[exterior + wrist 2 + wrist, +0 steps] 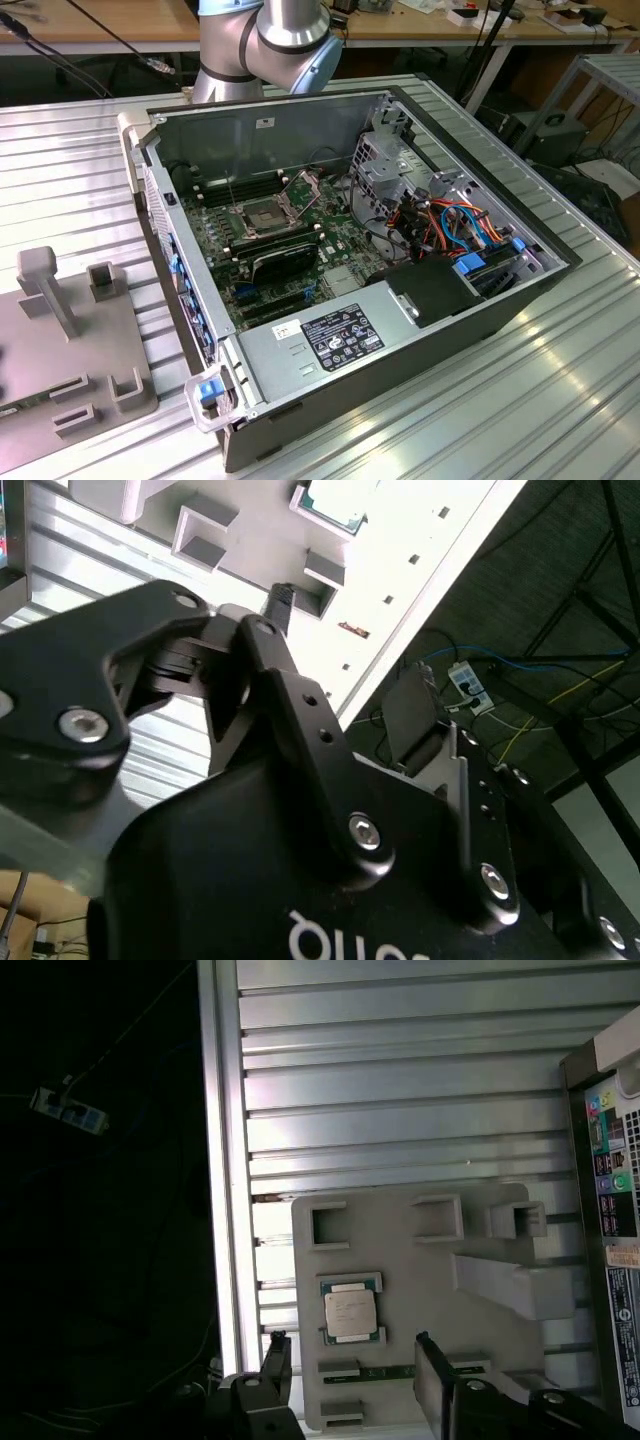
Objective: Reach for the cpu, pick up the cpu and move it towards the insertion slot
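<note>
Barely into the reach: hovering with fingers [432,1380] spread above the cpu [350,1313], ungripped on its grey holder [400,1260] by the counter's [400,1110] edge.

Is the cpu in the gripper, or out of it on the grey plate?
Out: the cpu lies flat on the grey plate; the gripper hangs open near it, holding nothing.

Counted here are one cpu [350,1313], one insertion slot [262,214], one open computer case [270,125], one grey fixture plate [420,1280], one white-labelled power supply box [300,345], one black card [285,258], and one gripper [352,1348] with two fingers [432,1390].
</note>
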Robot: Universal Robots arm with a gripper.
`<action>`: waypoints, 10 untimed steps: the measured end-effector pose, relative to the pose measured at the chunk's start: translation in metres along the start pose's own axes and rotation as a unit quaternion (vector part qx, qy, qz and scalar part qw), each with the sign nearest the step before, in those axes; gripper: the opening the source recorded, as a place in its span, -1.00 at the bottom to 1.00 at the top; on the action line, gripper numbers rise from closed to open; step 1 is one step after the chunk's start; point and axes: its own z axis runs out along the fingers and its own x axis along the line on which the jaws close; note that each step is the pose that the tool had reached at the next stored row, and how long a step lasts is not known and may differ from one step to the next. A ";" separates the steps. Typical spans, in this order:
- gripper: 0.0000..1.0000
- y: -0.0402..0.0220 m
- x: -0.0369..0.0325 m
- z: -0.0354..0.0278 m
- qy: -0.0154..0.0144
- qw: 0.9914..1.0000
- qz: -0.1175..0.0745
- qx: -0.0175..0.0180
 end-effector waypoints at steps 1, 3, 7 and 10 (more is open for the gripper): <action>0.33 0.0000 0.0001 0.0000 0.000 1.000 0.000 0.000; 0.33 0.0000 0.0001 0.0000 0.000 1.000 0.000 0.000; 0.33 0.0000 0.0002 0.0014 0.002 1.000 -0.006 0.000; 0.33 -0.0002 0.0003 0.0036 0.006 1.000 -0.018 0.000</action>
